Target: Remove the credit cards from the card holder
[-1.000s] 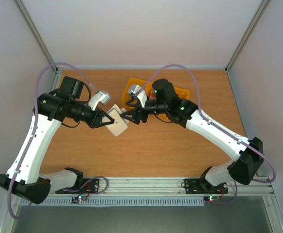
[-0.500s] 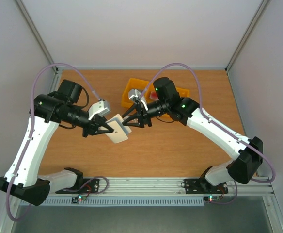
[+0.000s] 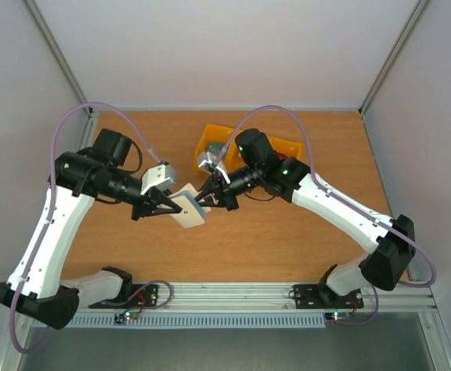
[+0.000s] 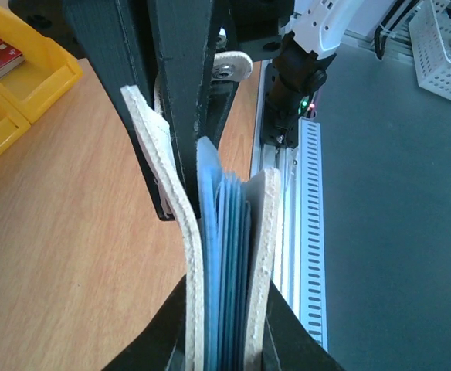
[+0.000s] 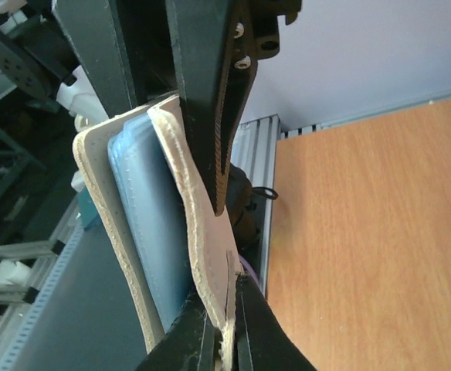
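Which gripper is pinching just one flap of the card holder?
The right gripper: it pinches only one cream flap of the card holder. The left gripper clamps across the whole holder, both flaps together.

The card holder (image 4: 260, 224) is faced outside in a cream, matt, leather-like material, with rough, fibrous cut edges. Its inner sleeves (image 4: 224, 247) are made of smooth, translucent blue plastic. The left gripper (image 3: 169, 207) and right gripper (image 3: 204, 199) are fitted with matt black plastic fingers. Beneath the card holder, the table (image 4: 63, 232) is finished in smooth wood grain with a soft sheen. Near the card holder, the tray (image 4: 32, 85) is moulded in glossy yellow plastic.
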Tool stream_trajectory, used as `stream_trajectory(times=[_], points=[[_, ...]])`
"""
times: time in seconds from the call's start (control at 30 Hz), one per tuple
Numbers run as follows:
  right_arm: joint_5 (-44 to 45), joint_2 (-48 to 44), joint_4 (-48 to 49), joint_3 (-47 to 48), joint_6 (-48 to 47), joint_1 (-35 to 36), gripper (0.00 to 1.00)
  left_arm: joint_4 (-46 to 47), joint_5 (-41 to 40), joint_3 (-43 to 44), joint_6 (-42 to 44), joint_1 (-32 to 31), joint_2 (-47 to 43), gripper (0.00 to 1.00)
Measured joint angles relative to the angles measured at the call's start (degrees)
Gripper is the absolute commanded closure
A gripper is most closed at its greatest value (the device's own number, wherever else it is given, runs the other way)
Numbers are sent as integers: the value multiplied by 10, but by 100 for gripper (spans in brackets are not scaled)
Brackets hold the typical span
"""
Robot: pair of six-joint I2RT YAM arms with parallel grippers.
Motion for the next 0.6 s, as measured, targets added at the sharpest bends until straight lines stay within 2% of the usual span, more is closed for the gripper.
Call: stream_trajectory(times=[0.03,0.13,0.17,0.2,0.4,0.6], points=[[1,0,-2,1,2,0,99,7,-1,-7,-2,0,-3,92],[19,-5,-7,-2,15,0,99,54,-6,-42,-31,0,-24,20],[30,-9,-6,-6,23,-1,99,86,-15,-66,-61,0,-39,4],[42,-14,-6,-8,32,-4,99,108,-26,-85,-88,0,-50,1],[159,-49,-30,-9,79,-20,99,238,-116,-162,-284,2,-89,0],[341,-61,-114,22,109,-34,99,319,-133,-213,-358,5,-158,1]])
